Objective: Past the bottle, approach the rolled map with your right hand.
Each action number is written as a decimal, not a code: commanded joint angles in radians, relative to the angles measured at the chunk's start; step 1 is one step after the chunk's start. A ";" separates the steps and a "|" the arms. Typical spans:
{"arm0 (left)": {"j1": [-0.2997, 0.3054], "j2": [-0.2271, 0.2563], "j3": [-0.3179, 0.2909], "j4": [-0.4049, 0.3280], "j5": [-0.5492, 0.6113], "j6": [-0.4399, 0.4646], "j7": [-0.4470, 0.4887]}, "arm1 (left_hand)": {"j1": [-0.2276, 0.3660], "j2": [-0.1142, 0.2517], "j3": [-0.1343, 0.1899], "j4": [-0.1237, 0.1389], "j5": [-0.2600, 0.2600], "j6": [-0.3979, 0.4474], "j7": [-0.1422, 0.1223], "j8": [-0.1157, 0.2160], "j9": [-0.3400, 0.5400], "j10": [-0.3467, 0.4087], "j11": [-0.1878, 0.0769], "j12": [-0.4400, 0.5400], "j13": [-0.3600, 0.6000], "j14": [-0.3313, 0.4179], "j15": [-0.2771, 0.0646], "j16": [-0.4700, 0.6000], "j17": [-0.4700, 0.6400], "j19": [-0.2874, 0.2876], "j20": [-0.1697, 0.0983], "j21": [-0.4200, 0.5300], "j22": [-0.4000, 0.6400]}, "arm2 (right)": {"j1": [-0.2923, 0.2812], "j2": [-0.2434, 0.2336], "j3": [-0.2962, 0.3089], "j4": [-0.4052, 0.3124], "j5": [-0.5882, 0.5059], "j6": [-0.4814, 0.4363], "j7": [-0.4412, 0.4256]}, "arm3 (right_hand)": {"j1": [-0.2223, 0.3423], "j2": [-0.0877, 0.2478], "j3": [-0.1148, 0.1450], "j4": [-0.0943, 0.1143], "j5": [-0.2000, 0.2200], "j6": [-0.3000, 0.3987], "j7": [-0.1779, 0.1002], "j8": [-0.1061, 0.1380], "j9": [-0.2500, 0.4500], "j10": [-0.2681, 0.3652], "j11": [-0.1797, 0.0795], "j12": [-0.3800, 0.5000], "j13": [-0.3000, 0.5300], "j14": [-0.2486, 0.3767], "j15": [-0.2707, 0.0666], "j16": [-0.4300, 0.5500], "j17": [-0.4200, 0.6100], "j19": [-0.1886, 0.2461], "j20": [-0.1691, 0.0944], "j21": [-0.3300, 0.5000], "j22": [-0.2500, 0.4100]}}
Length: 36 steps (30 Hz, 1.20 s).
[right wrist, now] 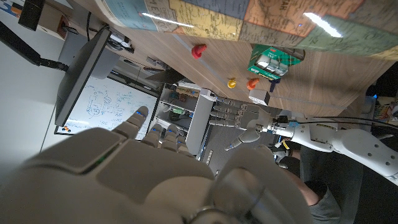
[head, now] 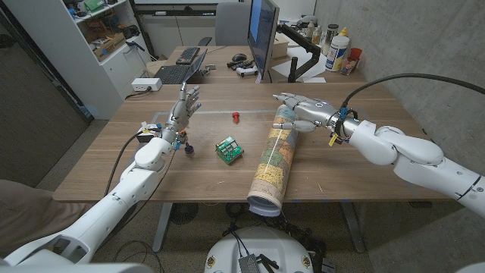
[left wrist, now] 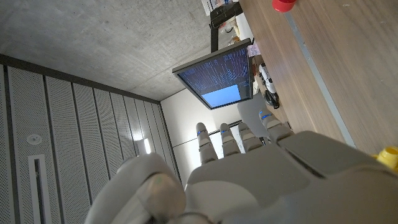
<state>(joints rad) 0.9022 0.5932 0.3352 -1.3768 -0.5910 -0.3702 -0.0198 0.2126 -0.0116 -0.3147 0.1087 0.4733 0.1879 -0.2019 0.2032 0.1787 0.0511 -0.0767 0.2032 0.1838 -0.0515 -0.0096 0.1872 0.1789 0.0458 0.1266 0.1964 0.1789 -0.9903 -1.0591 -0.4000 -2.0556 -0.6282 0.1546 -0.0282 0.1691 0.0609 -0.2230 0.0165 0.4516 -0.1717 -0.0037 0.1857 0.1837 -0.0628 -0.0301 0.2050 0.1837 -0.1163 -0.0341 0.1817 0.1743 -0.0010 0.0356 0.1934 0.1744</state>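
My right hand point(head: 303, 108) hovers with fingers spread, holding nothing, over the far end of the long rolled paper map point(head: 273, 160), which lies on the wooden table point(head: 379, 136). A small green box sits just beside it. My left hand point(head: 182, 108) stands open-fingered.

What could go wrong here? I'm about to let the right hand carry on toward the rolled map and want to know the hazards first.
The rolled map juts past the table's near edge; a sideways nudge from the right hand, which hovers over its far end, could roll it or tip it off. The small red piece and the green box lie close beside the map, so a rolling tube might knock them.
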 commanded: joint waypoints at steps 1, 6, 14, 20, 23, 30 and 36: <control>0.008 0.007 -0.009 -0.005 0.000 0.017 0.018 | 0.009 -0.005 -0.006 0.000 -0.003 0.007 -0.001 0.000 0.006 -0.002 -0.003 -0.001 0.001 -0.007 0.002 0.001 0.003 0.001 0.000 0.001 0.002 | 0.042 0.027 -0.029 0.029 -0.033 0.049 0.016 | 0.003 0.000 -0.006 0.001 0.007 -0.002 -0.007 0.007 0.004 -0.005 0.001 0.002 0.003 -0.010 -0.015 -0.002 0.004 -0.008 0.001 -0.003 0.002; 0.009 0.008 -0.010 -0.008 0.004 0.026 0.031 | 0.009 -0.005 -0.006 0.000 -0.004 0.007 -0.002 -0.001 0.006 -0.002 -0.003 -0.001 0.002 -0.008 0.003 0.001 0.003 0.002 0.000 0.002 0.002 | 0.041 0.037 -0.032 0.043 -0.037 0.065 -0.004 | 0.004 0.001 -0.006 0.000 0.010 0.009 -0.010 0.011 0.004 0.002 -0.003 0.006 0.003 -0.011 -0.017 -0.002 0.003 -0.011 0.000 -0.004 0.002; 0.005 0.003 -0.006 0.000 0.003 0.027 0.028 | 0.010 -0.004 -0.005 0.000 -0.004 0.009 0.001 -0.001 0.006 -0.002 -0.002 -0.001 0.002 -0.007 0.002 0.002 0.003 0.003 -0.001 0.002 0.002 | 0.036 0.029 -0.030 0.034 -0.039 0.072 0.015 | 0.005 0.003 -0.005 0.000 0.013 0.010 -0.010 0.011 0.004 0.001 -0.003 0.006 0.004 -0.015 -0.020 -0.003 0.003 -0.011 -0.003 -0.004 0.002; 0.004 0.002 -0.004 0.001 0.003 0.028 0.027 | 0.010 -0.004 -0.005 0.000 -0.004 0.010 0.000 -0.001 0.006 -0.004 -0.002 -0.002 0.002 -0.008 0.002 0.002 0.003 0.004 -0.002 0.002 0.002 | 0.026 0.023 -0.023 0.028 -0.032 0.084 0.014 | 0.006 0.005 -0.005 0.000 0.015 0.007 -0.010 0.010 0.004 -0.006 -0.003 0.003 0.004 -0.018 -0.017 -0.003 0.003 -0.016 -0.005 -0.005 0.002; 0.004 0.007 -0.001 0.001 0.008 0.027 0.021 | 0.010 -0.003 -0.005 0.000 -0.004 0.011 0.000 -0.001 0.006 -0.004 -0.003 -0.003 0.002 -0.009 0.002 0.002 0.003 0.003 -0.001 0.002 0.002 | 0.022 0.020 -0.021 0.023 -0.042 0.085 0.014 | 0.007 0.006 -0.004 0.000 0.016 0.007 -0.009 0.010 0.004 -0.006 -0.003 0.003 0.004 -0.019 -0.017 -0.003 0.003 -0.016 -0.005 -0.005 0.002; 0.009 0.010 -0.001 0.001 0.010 0.020 0.016 | 0.011 -0.003 -0.005 0.000 -0.004 0.010 0.000 -0.002 0.006 -0.005 -0.002 -0.003 0.002 -0.010 0.003 0.001 0.003 0.004 -0.002 0.003 0.002 | 0.013 0.017 -0.018 0.020 -0.050 0.093 0.010 | 0.007 0.008 -0.004 0.000 0.018 0.007 -0.010 0.010 0.004 -0.007 -0.003 0.003 0.004 -0.019 -0.017 -0.003 0.004 -0.016 -0.005 -0.005 0.002; 0.016 0.014 -0.004 -0.007 0.010 0.020 0.019 | 0.011 -0.003 -0.005 0.000 -0.005 0.009 -0.001 -0.003 0.006 -0.004 -0.001 -0.003 0.002 -0.011 0.002 0.001 0.003 0.004 -0.003 0.002 0.002 | 0.003 0.012 -0.012 0.017 -0.053 0.100 0.004 | 0.007 0.008 -0.004 0.000 0.019 0.006 -0.011 0.009 0.004 -0.006 -0.004 0.004 0.004 -0.017 -0.017 -0.002 0.004 -0.016 -0.005 -0.004 0.002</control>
<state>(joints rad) 0.9091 0.6011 0.3319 -1.3777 -0.5836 -0.3453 0.0007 0.2126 -0.0116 -0.3147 0.1087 0.4694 0.1931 -0.1966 0.2039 0.1787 0.0511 -0.0767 0.2032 0.1836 -0.0515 -0.0096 0.1872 0.1789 0.0459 0.1268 0.1964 0.1788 -0.9720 -1.0392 -0.4209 -2.0324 -0.6735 0.2410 -0.0182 0.1744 0.0662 -0.2230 0.0165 0.4631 -0.1642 -0.0109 0.1935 0.1837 -0.0627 -0.0302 0.2050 0.1836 -0.1289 -0.0359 0.1817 0.1743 -0.0118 0.0248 0.1875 0.1744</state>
